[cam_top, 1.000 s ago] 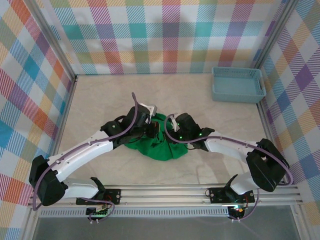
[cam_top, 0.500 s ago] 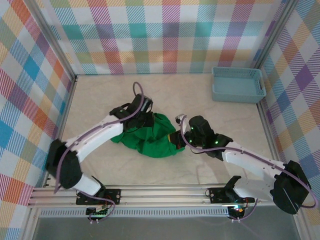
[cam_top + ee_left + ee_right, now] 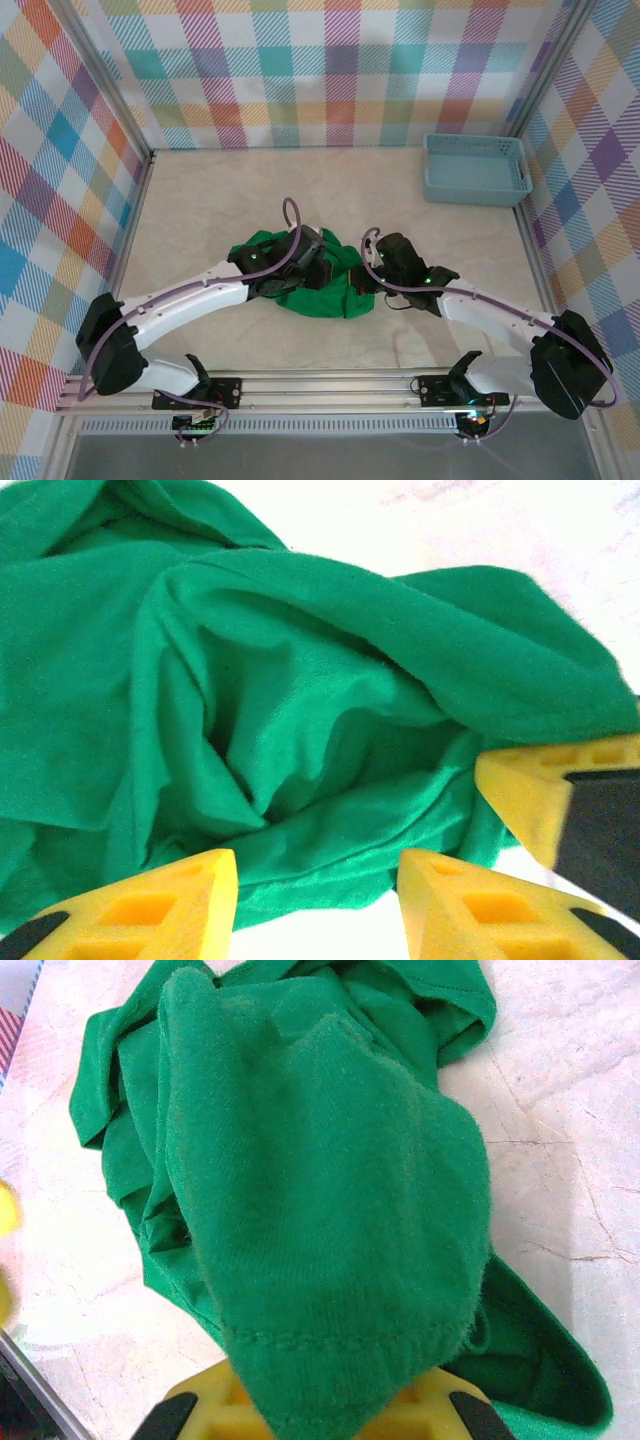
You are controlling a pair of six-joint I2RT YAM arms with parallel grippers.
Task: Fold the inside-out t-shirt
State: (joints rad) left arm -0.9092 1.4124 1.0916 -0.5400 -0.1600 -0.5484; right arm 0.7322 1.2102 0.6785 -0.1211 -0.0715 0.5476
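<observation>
Centre of the top view, slightly below the middle of the frame, is where I see the inside-out t-shirt (image 3: 322,288), a crumpled bright green heap on the counter (image 3: 200,200). Both arms reach in over it. The left hand (image 3: 316,266) sits on the heap's upper left part and the right hand (image 3: 364,272) at its right edge.

From the left wrist camera, the shirt (image 3: 300,680) fills most of the frame in loose folds, directly ahead of the left hand (image 3: 315,905). That hand is spread. Its two yellow fingers (image 3: 140,910) stand apart at the bottom edge with nothing clamped between them, and the nearest hem runs just past their tips.

From the right wrist camera, a thick fold of the shirt (image 3: 320,1190) rises up the frame from the right hand (image 3: 320,1415), with the rest trailing to the upper left on the counter. This hand is pressed together on the cloth, and a stitched hem drapes over the yellow fingers (image 3: 205,1405) and hides the pinch itself.

A light blue basket (image 3: 476,170) stands in the upper right corner of the top view, well apart from the shirt.
</observation>
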